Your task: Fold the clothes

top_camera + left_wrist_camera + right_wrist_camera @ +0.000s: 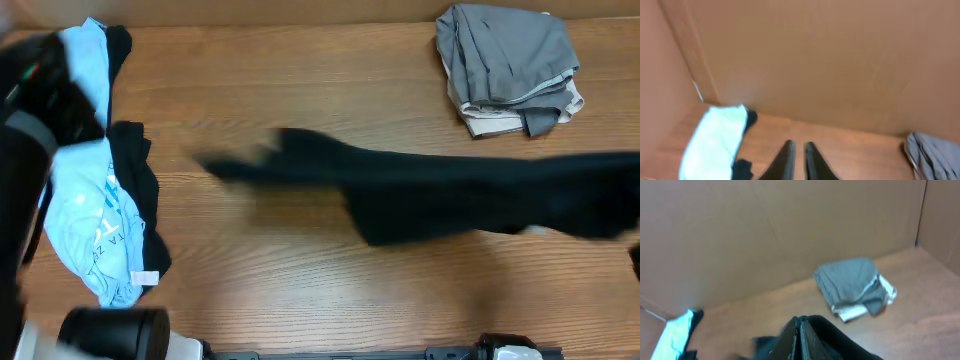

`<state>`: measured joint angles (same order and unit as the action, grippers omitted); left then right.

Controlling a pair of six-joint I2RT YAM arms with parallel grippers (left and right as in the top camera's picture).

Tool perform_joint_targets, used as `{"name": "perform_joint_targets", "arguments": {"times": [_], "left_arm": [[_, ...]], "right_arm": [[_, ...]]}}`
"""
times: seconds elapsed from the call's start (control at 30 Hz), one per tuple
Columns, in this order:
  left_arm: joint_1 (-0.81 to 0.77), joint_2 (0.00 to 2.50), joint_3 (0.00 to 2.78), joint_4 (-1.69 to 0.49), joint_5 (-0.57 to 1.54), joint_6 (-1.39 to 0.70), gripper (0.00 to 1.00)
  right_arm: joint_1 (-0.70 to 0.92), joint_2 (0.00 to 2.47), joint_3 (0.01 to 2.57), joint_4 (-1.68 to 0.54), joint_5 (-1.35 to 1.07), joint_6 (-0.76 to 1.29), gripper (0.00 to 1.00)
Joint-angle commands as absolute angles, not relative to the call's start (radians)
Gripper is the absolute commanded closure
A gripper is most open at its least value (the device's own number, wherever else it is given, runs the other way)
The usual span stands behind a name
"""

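Clothes (420,190) show in three places on or above the desk (300,290). The largest is a black garment (470,200), stretched across the middle from a narrow end left of centre out to the right edge. It shows blurred from overhead, as it is held up in the air and moving. At the left, a blue garment (85,210) with pale lettering lies bunched, and a smaller black piece (140,190) lies against its right side. A white tag (145,277) shows at their near edge. In the far right corner a grey garment (510,55) rests folded on a cream one (500,122), well apart from the black garment.

The right pincer (799,322) has its fingers (792,337) pressed together, and black fabric (840,342) runs off from them toward the lower right, so it is clamped on the black garment. Beyond it, the right wrist view shows the grey garment near the cardboard wall (765,230).

The left pincer (799,146) has its two fingers (785,162) nearly together, only a thin slit between them, and nothing shows in that slit. It points at the cardboard wall, with the blue garment to its lower left and the grey one at the lower right. The left arm (35,110) appears dark and blurred over the blue garment at the desk's left edge.
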<state>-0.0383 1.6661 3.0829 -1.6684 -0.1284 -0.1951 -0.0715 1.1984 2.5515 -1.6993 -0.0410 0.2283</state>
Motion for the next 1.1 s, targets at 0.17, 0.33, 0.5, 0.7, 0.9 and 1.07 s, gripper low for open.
{"name": "perform_joint_targets", "arguments": {"times": [0.17, 0.33, 0.5, 0.7, 0.9, 1.07], "left_arm": [[-0.031, 1.651, 3.068, -1.680, -0.189, -0.191, 0.96], [-0.033, 1.722, 3.007, -1.689, -0.021, -0.143, 0.95], [-0.034, 1.813, 2.917, -1.689, 0.187, -0.070, 0.86], [-0.120, 2.000, 2.804, -1.686, 0.465, 0.097, 0.78], [-0.318, 2.225, 2.766, -1.628, 0.519, 0.170, 0.70], [-0.497, 2.411, 2.766, -1.532, 0.513, 0.199, 0.52]], "right_arm": [[-0.080, 1.195, 2.555, -1.694, -0.021, 0.208, 0.96], [-0.080, 1.219, 2.479, -1.693, -0.021, 0.208, 0.96], [-0.080, 1.253, 2.446, -1.694, -0.021, 0.208, 0.96], [-0.080, 1.311, 2.445, -1.694, -0.028, 0.208, 0.96], [-0.080, 1.336, 2.445, -1.694, -0.028, 0.208, 0.96], [-0.080, 1.338, 2.445, -1.694, -0.028, 0.208, 0.96]]}}
